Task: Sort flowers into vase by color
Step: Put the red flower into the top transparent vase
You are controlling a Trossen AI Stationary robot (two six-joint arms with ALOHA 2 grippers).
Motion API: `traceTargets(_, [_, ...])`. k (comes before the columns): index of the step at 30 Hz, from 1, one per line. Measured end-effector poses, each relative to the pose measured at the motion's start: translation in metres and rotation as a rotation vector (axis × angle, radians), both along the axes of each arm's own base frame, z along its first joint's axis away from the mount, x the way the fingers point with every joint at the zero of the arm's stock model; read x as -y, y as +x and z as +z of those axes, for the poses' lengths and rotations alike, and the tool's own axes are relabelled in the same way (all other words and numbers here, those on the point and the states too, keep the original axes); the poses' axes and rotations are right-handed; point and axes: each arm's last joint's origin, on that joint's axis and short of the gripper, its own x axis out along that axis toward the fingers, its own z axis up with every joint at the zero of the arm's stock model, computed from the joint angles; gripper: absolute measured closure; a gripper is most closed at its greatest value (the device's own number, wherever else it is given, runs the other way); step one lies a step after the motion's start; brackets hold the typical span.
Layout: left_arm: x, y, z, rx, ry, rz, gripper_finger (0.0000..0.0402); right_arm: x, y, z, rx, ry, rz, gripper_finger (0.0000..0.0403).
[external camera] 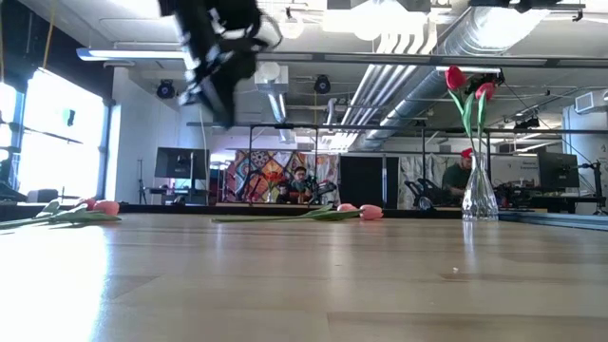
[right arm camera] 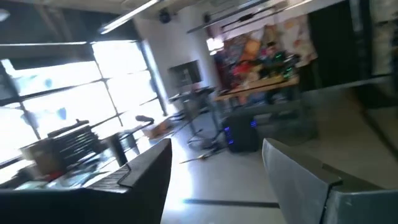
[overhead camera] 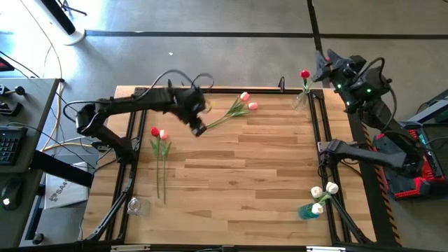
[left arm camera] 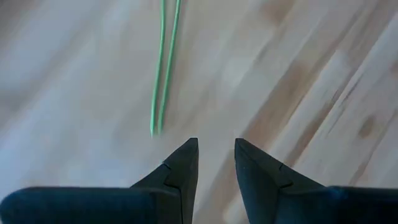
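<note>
The left gripper (overhead camera: pixel 199 130) hovers open and empty over the table (overhead camera: pixel 252 182), the pink tulips (overhead camera: pixel 245 103) just beyond its tips and their stem ends (left arm camera: pixel 157 127) closest. Seemingly approaching a pickup, it must next descend and close on one stem. The right gripper (right arm camera: pixel 217 180) waits open by the red-flower vase (overhead camera: pixel 301 100).

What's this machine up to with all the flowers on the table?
It is sorting tulips into vases by color. The left gripper hangs open and empty over the stem ends of two pink tulips. The right gripper is open beside the clear vase holding red tulips. White tulips sit in a teal vase.
</note>
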Motion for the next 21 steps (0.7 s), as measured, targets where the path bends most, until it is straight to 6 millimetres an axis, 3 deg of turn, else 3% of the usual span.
traceTargets(7, [0.032, -0.055, -0.04, -0.075, -0.114, 0.224, 0.0308, -0.007, 0.01, -0.007, -0.023, 0.059, 0.097, 0.0164])
traceTargets(15, [0.048, -0.101, -0.052, -0.032, -0.113, 0.523, 0.0308, -0.008, 0.018, -0.009, -0.032, 0.071, 0.131, 0.0164])
traceTargets(21, [0.054, -0.125, -0.056, -0.241, -0.108, 0.572, 0.0311, -0.007, 0.02, -0.01, -0.039, 0.075, 0.13, 0.0164])
